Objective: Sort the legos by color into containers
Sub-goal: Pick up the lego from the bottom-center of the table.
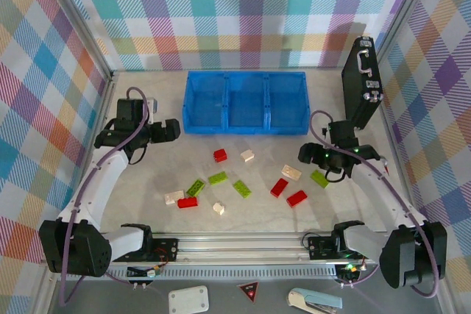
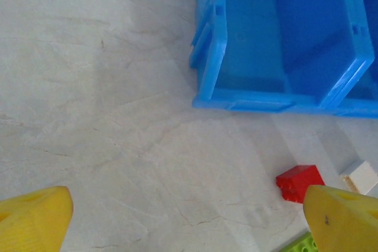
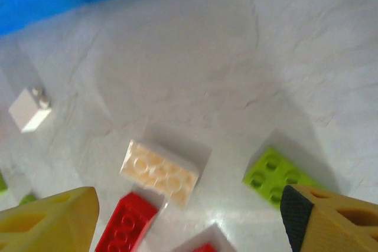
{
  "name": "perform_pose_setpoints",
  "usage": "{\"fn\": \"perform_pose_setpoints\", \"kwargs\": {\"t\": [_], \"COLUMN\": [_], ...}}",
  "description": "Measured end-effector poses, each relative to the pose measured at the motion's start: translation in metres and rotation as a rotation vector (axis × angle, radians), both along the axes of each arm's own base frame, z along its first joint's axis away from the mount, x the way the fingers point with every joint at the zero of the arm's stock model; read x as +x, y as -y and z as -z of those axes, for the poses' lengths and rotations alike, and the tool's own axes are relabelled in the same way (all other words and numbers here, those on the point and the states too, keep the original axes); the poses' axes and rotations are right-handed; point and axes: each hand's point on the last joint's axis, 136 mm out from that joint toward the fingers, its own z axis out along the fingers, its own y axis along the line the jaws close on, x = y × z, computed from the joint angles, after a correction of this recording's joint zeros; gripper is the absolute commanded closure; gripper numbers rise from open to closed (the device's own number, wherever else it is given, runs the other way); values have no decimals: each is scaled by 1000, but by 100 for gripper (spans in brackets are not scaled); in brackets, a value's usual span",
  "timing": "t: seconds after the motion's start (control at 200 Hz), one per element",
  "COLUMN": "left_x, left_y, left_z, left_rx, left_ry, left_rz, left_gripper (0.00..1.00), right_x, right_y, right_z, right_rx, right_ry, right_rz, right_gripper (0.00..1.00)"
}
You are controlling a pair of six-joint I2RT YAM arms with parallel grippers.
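Note:
The blue three-compartment tray (image 1: 245,121) stands at the back centre, and the compartments I can see into look empty. Red, lime green and cream legos lie scattered in front of it, among them a red one (image 1: 220,155), a cream one (image 1: 291,173) and a green one (image 1: 319,178). My left gripper (image 1: 171,131) hovers open over bare table left of the tray (image 2: 212,45), with a red brick (image 2: 300,182) beside its right finger (image 2: 342,219). My right gripper (image 1: 305,154) is open above a cream brick (image 3: 159,171), a red brick (image 3: 125,225) and a green brick (image 3: 274,175).
A black case with metal latches (image 1: 360,82) leans against the right wall beside the tray. Checked walls close in the table on three sides. An aluminium rail (image 1: 235,244) runs along the near edge between the arm bases.

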Motion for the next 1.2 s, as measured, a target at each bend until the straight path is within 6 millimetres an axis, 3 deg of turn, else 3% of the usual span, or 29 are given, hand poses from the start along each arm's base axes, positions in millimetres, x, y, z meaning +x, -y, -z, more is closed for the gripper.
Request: {"fn": "perform_pose_setpoints", "kwargs": {"t": [0.335,0.505,0.695,1.2], "left_x": [-3,-9,-9,-10], "left_y": [-5,-15,-16,-20], "left_z": [0,-22,-21,-17], "left_rx": [41,73,81,104], "left_ry": [9,99,96,90], "left_rz": [7,-23,-25,-35], "left_gripper": [0,0,0,0], "right_x": [-35,-49,-61,-57], "right_y": [-24,-39,-56,-107], "right_z": [7,24,46,67], "right_rx": [53,95,40,-178], "right_ry": [-136,-220,-299,-337], "right_rz": [79,187,248,251], "right_gripper": [22,28,30,39]}}
